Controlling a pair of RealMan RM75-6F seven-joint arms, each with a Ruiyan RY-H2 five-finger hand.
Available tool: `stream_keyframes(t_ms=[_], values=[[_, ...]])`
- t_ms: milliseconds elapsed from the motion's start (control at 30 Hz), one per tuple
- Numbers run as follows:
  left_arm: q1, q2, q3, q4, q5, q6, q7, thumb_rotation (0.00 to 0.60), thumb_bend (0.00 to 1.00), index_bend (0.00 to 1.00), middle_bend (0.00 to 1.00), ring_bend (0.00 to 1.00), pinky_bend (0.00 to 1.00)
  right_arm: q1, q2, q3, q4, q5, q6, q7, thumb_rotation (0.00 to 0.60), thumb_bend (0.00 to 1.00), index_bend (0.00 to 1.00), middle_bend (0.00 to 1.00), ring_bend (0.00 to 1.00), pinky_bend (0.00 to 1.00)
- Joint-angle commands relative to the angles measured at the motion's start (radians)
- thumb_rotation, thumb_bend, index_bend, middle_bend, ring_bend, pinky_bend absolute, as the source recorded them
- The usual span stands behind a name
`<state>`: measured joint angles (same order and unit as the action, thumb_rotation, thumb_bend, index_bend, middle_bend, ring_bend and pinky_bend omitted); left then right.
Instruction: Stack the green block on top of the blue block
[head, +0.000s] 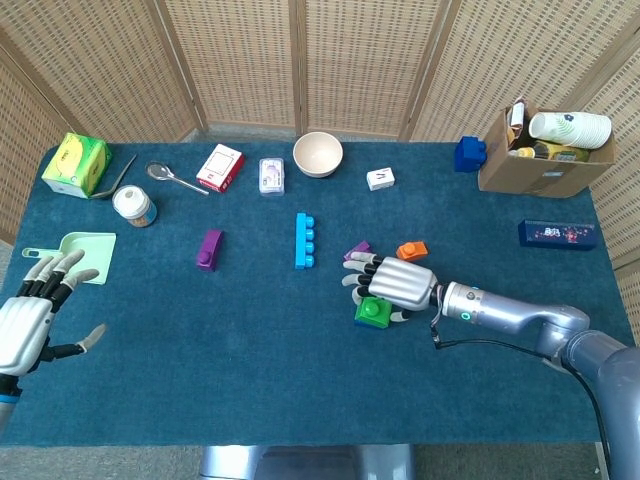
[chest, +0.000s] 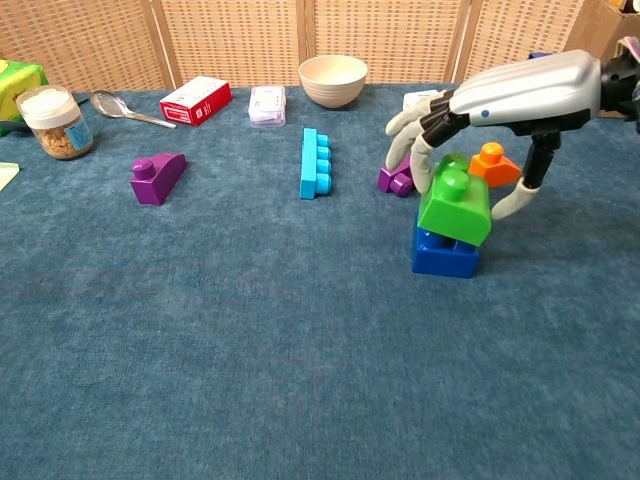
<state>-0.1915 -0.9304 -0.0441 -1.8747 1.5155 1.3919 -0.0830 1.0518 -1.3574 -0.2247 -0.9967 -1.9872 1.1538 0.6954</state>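
Note:
The green block (chest: 455, 206) sits slightly tilted on top of the blue block (chest: 445, 254) right of the table's middle. My right hand (chest: 500, 110) arches over it, holding the green block between thumb and fingers. From above, the green block (head: 373, 312) shows just under the right hand (head: 398, 284), and the blue block is hidden beneath it. My left hand (head: 30, 320) hovers at the near left table edge with fingers spread and nothing in it.
A small purple block (chest: 396, 181) and an orange block (chest: 493, 164) lie just behind the stack. A long light-blue brick (chest: 316, 163), a purple block (chest: 157, 178), a bowl (chest: 333, 80), a jar (chest: 58, 121) and a cardboard box (head: 545, 155) stand farther off.

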Motion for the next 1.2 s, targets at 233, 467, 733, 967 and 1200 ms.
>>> stream_keyframes(t_ms=[233,467,733,967,1200], values=[[0.0,0.001,-0.001,-0.002,-0.003,-0.003,0.003,0.492,0.34,0.19,0.06,0.0,0.0,0.003,-0.001,-0.006,0.0,0.007,-0.004,-0.014,0.6,0.16,0.42,0.21,0.03,0.0],[0.0,0.0,0.0,-0.001,-0.004,-0.006,0.005,0.49,0.34,0.19,0.06,0.0,0.0,0.005,-0.01,-0.013,0.008,0.011,-0.007,-0.013,0.6,0.16,0.42,0.21,0.03,0.0],[0.0,0.0,-0.001,0.0,-0.005,-0.006,0.006,0.494,0.34,0.19,0.06,0.0,0.0,0.011,-0.014,-0.019,0.013,0.012,-0.01,-0.011,0.6,0.16,0.41,0.21,0.03,0.0],[0.001,0.001,-0.001,0.001,-0.006,-0.006,0.006,0.492,0.34,0.19,0.06,0.0,0.0,0.018,-0.016,-0.024,0.009,0.007,-0.01,-0.018,0.6,0.16,0.41,0.21,0.03,0.0],[0.003,0.002,-0.001,0.003,-0.008,-0.004,0.003,0.494,0.34,0.19,0.06,0.0,0.0,0.024,-0.02,-0.022,0.009,0.011,-0.009,-0.017,0.6,0.16,0.4,0.21,0.03,0.0]])
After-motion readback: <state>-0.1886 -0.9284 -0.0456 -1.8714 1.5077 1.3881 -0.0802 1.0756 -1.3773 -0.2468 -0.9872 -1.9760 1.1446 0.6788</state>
